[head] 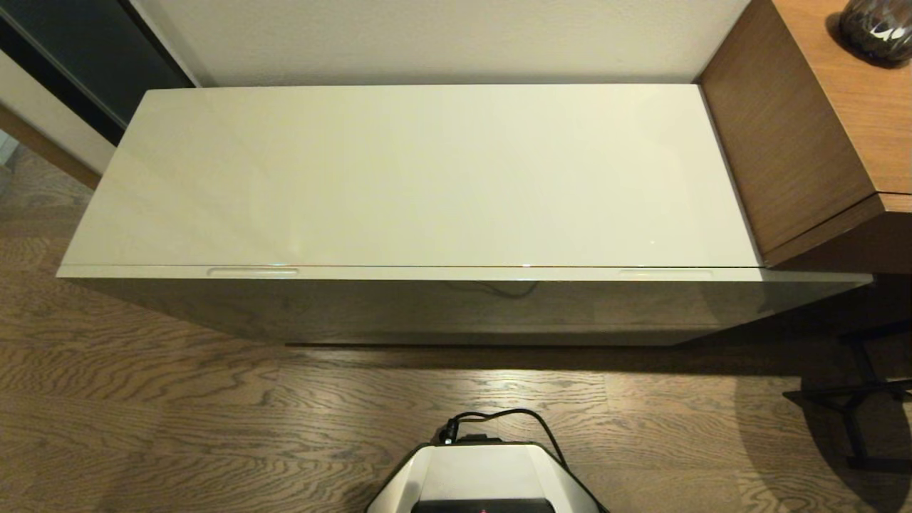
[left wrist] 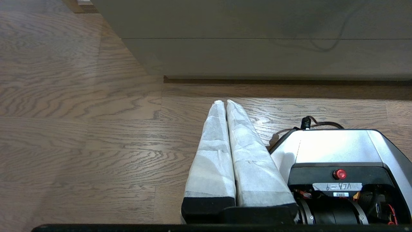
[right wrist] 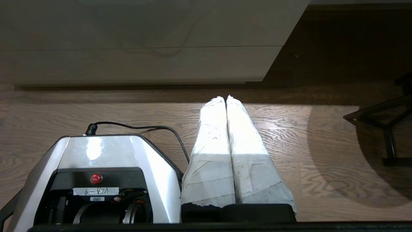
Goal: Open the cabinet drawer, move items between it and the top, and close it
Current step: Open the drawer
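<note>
drawer (head: 456, 273) seen fully shut under the bare cabinet top (head: 413, 178); no items seen. left gripper (left wrist: 226, 102) and right gripper (right wrist: 226, 98) held closed, empty, above the floor. nothing started yet.

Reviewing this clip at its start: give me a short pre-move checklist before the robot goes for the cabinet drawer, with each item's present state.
1. Cabinet drawer shut, front flush under the top: ok.
2. Both recessed handles, left handle and right handle, unobstructed: ok.
3. Top bare, with room for items: ok.
4. Left gripper shut, holding nothing, high over the floor beside the base: ok as parked, jaws must open before gripping a handle.
5. Right gripper likewise shut with nothing in it: same note.
6. Items inside the drawer: cannot tell while it is closed.
</note>
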Controlling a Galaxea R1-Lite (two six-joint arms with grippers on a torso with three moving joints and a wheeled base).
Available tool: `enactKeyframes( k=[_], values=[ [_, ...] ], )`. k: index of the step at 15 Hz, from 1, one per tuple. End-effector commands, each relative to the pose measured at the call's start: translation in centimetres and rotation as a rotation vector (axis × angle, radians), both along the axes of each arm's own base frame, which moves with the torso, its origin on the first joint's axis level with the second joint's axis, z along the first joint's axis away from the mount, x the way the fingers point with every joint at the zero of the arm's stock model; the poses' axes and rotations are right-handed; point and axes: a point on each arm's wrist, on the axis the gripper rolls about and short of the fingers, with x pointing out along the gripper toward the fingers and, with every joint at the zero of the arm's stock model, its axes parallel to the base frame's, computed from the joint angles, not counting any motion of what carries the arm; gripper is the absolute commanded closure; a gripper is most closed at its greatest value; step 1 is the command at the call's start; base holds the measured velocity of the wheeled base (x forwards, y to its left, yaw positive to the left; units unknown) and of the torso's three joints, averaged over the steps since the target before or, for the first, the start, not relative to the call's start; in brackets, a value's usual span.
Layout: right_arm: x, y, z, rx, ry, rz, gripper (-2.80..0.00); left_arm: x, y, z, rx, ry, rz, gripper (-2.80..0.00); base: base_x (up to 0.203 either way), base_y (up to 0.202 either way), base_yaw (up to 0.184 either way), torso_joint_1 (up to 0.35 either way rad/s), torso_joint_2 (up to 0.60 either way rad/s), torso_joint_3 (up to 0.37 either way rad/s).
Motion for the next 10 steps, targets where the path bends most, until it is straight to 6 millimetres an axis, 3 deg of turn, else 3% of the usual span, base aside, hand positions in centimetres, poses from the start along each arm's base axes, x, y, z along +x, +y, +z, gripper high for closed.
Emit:
enactKeyframes(
  k=[1,10],
  values=[
    [0.02,0.00,-0.04,-0.002,0.003,0.000,0.00,0.01,0.00,0.00,0.000,0.002,0.001,0.00,0.000,0.000,0.000,0.000,0.00,0.000],
    [0.01,0.00,0.05,-0.023,-0.003,-0.001,0.00,0.01,0.00,0.00,0.000,0.002,0.001,0.00,0.000,0.000,0.000,0.000,0.00,0.000]
  ],
)
